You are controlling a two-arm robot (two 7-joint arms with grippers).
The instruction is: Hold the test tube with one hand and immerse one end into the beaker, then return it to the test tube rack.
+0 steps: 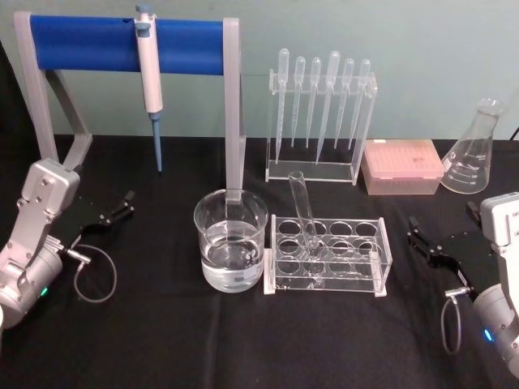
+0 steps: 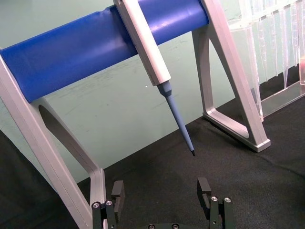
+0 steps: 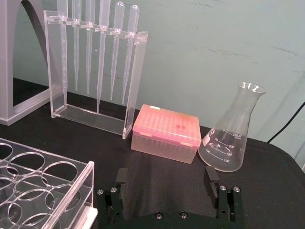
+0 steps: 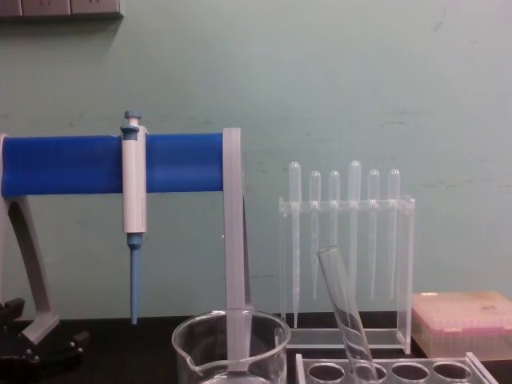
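Observation:
The clear test tube (image 1: 303,212) leans tilted in a front-left hole of the clear rack (image 1: 365,258), its open rim up; the chest view also catches the test tube (image 4: 344,310). To the rack's left stands the glass beaker (image 1: 231,240), partly filled with clear liquid, and its spouted rim shows on the beaker (image 4: 230,346) from the chest. My left gripper (image 1: 118,207) rests open near the table's left side, well left of the beaker. My right gripper (image 1: 423,238) rests open to the right of the rack. Neither holds anything; both wrist views show the left gripper (image 2: 161,191) and right gripper (image 3: 166,177) with empty jaws.
A blue-barred stand (image 1: 130,44) with a hanging micropipette (image 1: 150,81) is at the back left. A pipette rack (image 1: 320,121), a pink tip box (image 1: 401,166) and a conical flask (image 1: 474,150) line the back right. Black table (image 1: 259,340) in front is bare.

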